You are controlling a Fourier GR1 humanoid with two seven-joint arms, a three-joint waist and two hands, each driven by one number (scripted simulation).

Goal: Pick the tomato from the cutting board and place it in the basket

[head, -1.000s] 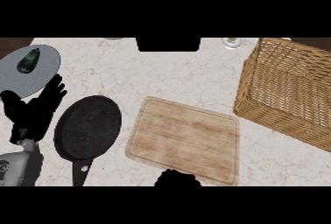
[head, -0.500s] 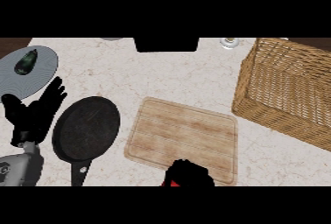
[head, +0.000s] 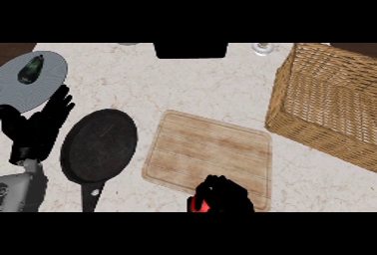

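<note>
right hand curled round the tomato at the near edge of the cutting board; left hand, fingers straight

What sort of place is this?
Most likely a kitchen counter: a pale marbled stone countertop carrying a rectangular wooden cutting board, a round black frying pan and a large woven wicker basket.

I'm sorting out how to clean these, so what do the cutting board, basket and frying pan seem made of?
The cutting board looks like light, matte wood: lengthwise grain streaks show. The basket seems woven wicker or cane, with criss-crossed golden strands. The frying pan is dull black, perhaps cast iron or coated metal; I can't tell which.
</note>
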